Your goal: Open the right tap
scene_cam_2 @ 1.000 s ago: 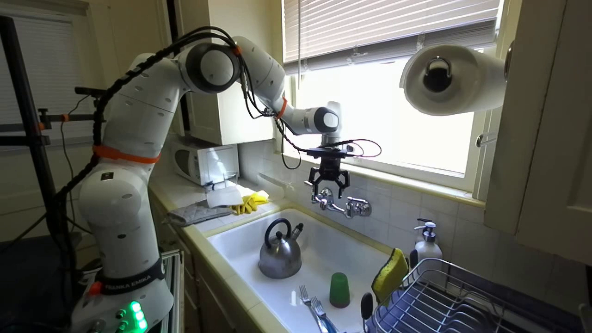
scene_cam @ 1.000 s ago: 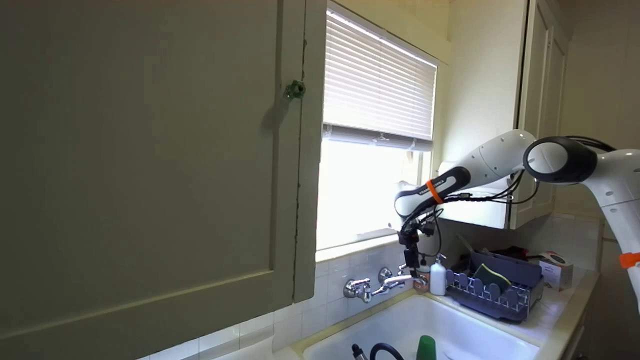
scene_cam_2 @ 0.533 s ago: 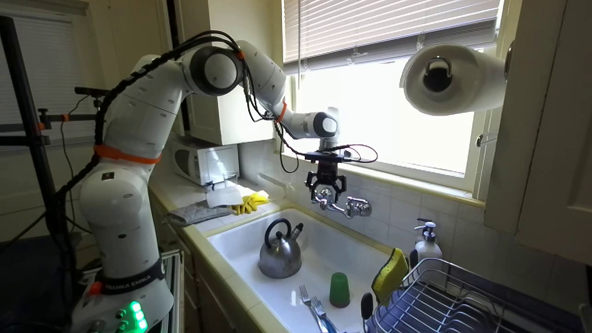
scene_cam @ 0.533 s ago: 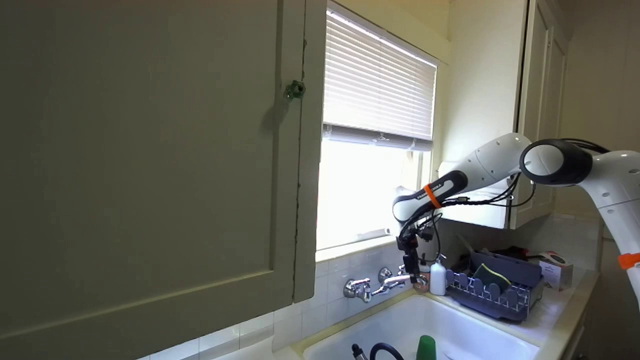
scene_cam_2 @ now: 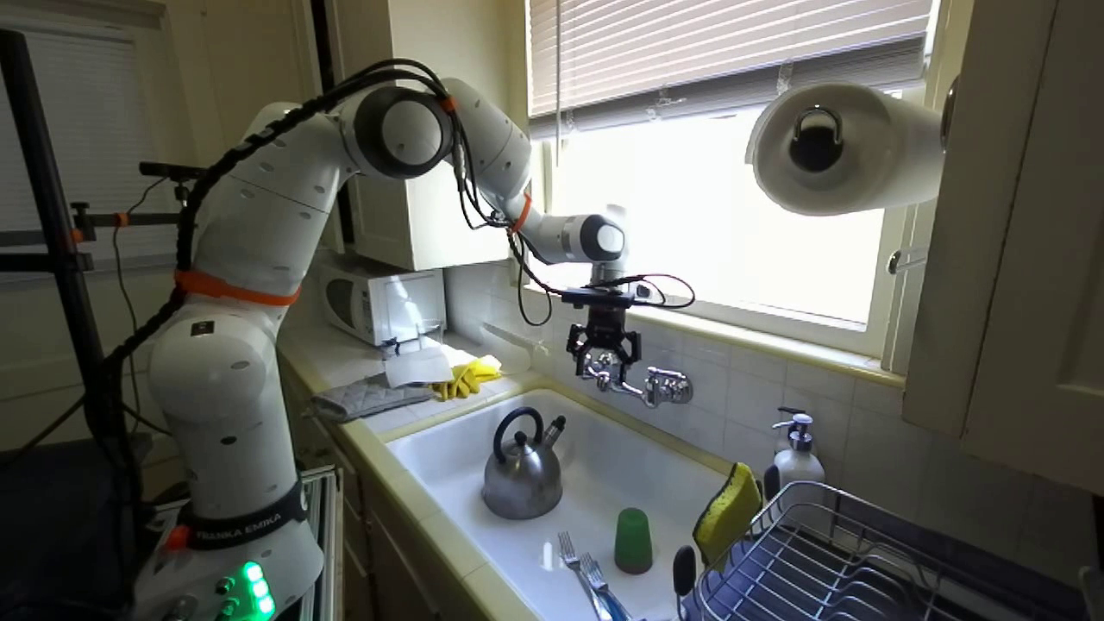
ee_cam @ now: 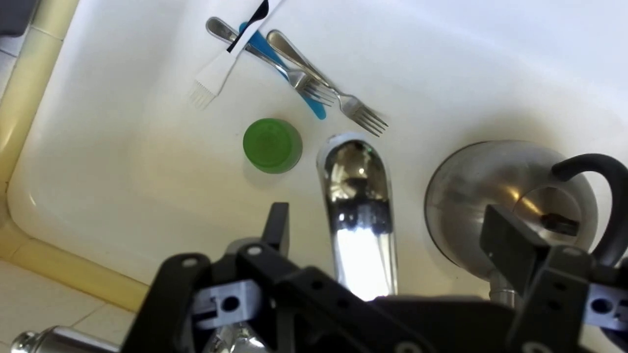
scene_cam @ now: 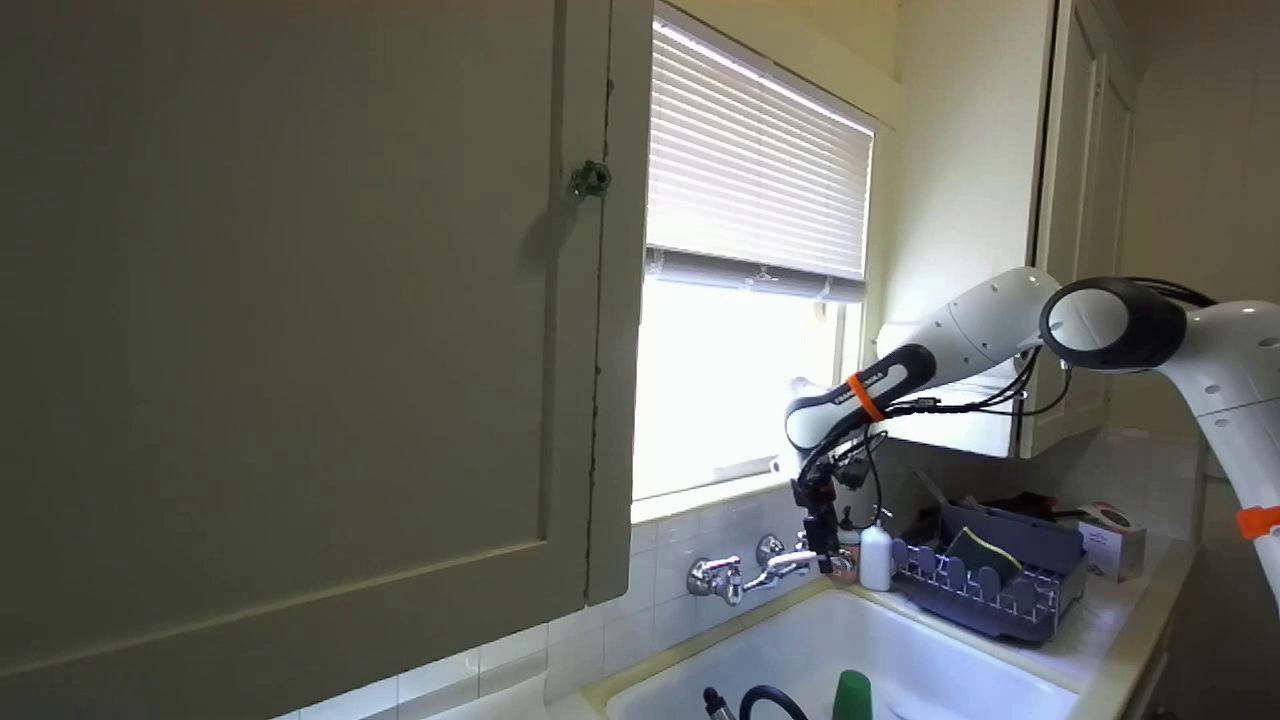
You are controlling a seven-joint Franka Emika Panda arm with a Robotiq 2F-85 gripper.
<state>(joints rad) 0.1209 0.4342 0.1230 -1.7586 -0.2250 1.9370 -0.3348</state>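
Observation:
The right tap (scene_cam_2: 671,385) is a small chrome handle on the tiled wall, at the right-hand end of the faucet. In the wrist view a chrome lever (ee_cam: 68,340) at the lower left edge is likely its handle, cut off by the frame. The chrome spout (ee_cam: 360,220) lies between my two fingers in the wrist view. My gripper (scene_cam_2: 602,375) is open and holds nothing; it is down over the spout, to the left of the right tap. It also shows at the spout in an exterior view (scene_cam: 826,565). The left handle (scene_cam: 715,577) is apart from my gripper.
The white sink (scene_cam_2: 690,448) below holds a kettle (scene_cam_2: 522,483), a green cup (scene_cam_2: 634,541) and several utensils (ee_cam: 294,73). A soap bottle (scene_cam_2: 799,461), a sponge (scene_cam_2: 729,515) and a dish rack (scene_cam_2: 811,552) stand at the sink's right. A window sill (scene_cam_2: 759,345) runs above the faucet.
My gripper has moved down and slightly left over the spout in the exterior views. It stays open. The right tap has not visibly moved.

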